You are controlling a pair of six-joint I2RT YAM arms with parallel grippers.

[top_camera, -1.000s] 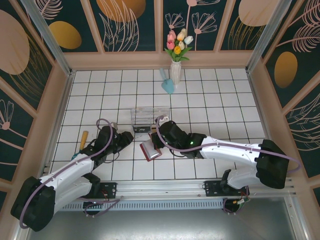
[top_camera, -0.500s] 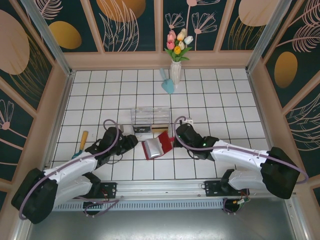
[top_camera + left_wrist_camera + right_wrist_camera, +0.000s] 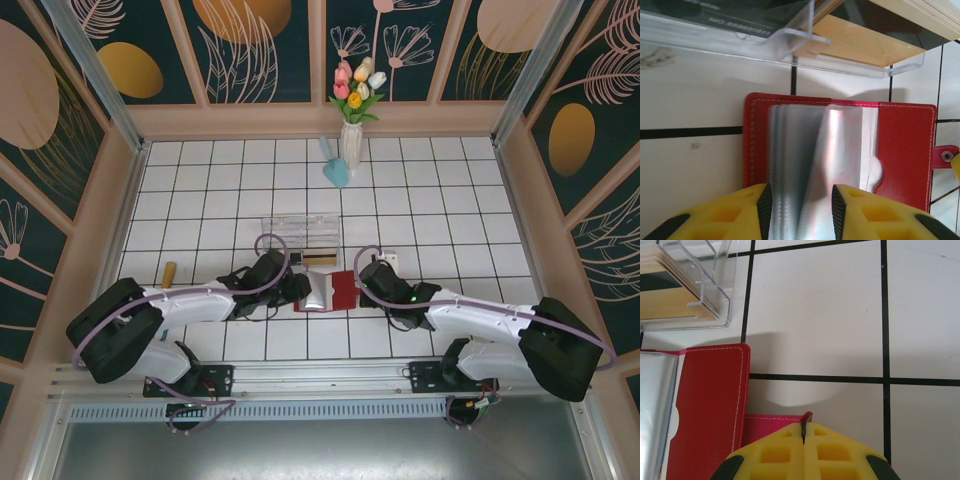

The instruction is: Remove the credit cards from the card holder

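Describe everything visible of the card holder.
The card holder is a red, white-stitched, leather-looking fold-over. It lies open and flat on the white tiled table, just on the near side of the clear box. Glossy blue-grey pockets rise from its middle, below the left gripper's open fingers. Its red snap tab juts from the right flap's edge, and the right gripper is shut on it.

You saw a red card holder (image 3: 905, 150) with white stitching and silvery-grey inner pockets just ahead of your yellow, black-edged left pincer (image 3: 800, 210). Beyond your yellow right pincer (image 3: 804, 432), the counter (image 3: 815, 315) was white tile with black grid lines.
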